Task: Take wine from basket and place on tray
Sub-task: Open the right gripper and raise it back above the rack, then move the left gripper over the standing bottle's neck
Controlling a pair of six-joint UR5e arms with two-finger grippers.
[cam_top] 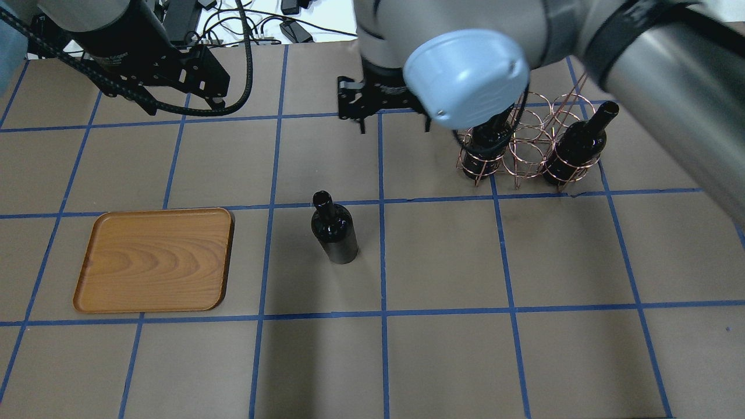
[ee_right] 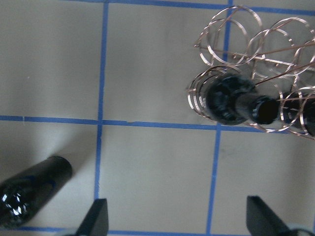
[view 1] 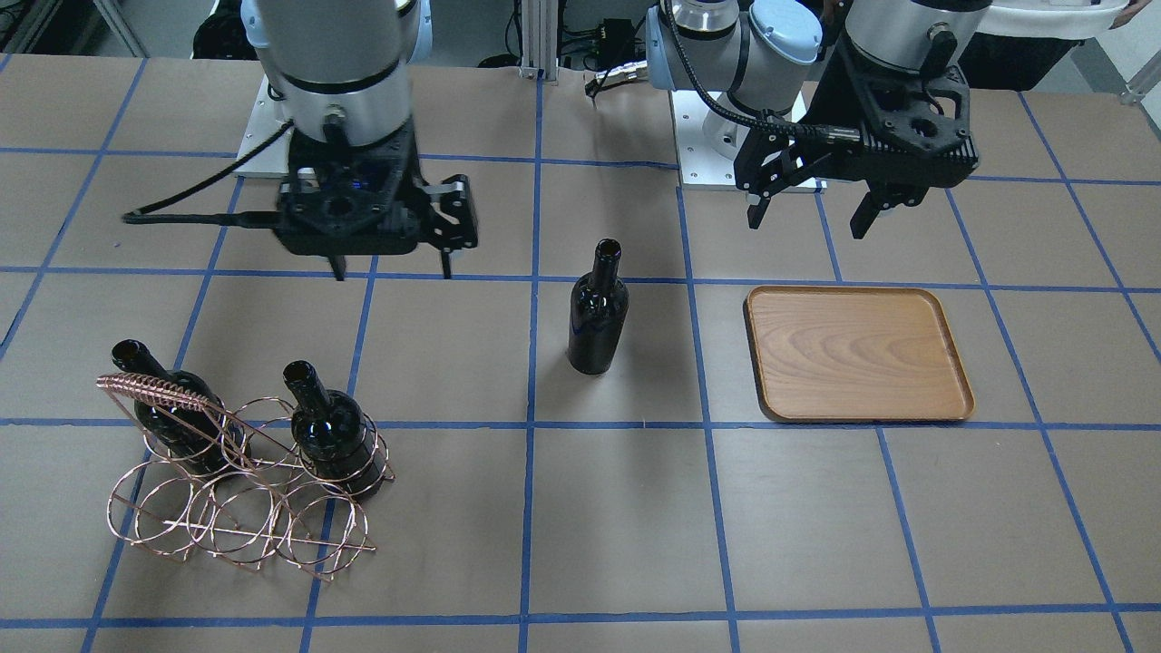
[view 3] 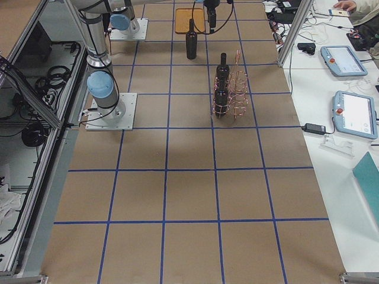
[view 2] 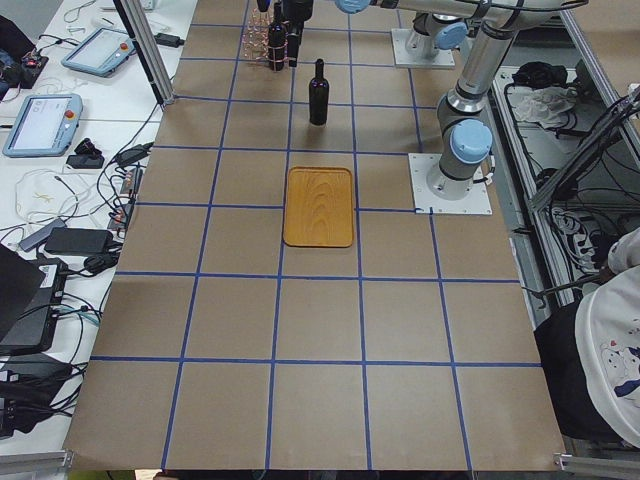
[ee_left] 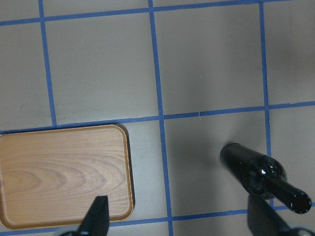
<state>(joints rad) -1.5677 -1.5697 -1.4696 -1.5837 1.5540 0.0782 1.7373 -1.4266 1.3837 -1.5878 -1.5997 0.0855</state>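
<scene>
One wine bottle [view 1: 599,313] stands upright on the table between the basket and the tray; it also shows in the overhead view [cam_top: 334,230]. The copper wire basket [view 1: 240,508] holds two more bottles [view 1: 172,408] [view 1: 331,435]. The wooden tray [view 1: 857,354] holds nothing. My left gripper [view 1: 810,216] is open and empty, above the table behind the tray; its wrist view shows the tray [ee_left: 64,174] and the standing bottle [ee_left: 263,174]. My right gripper [view 1: 392,265] is open and empty, between the basket and the standing bottle; its wrist view shows a basket bottle [ee_right: 236,101].
The table is brown paper with a grid of blue tape lines. The arm bases [view 1: 735,136] stand at the robot's edge. Operator benches with tablets [view 3: 346,59] and cables flank the table's long side.
</scene>
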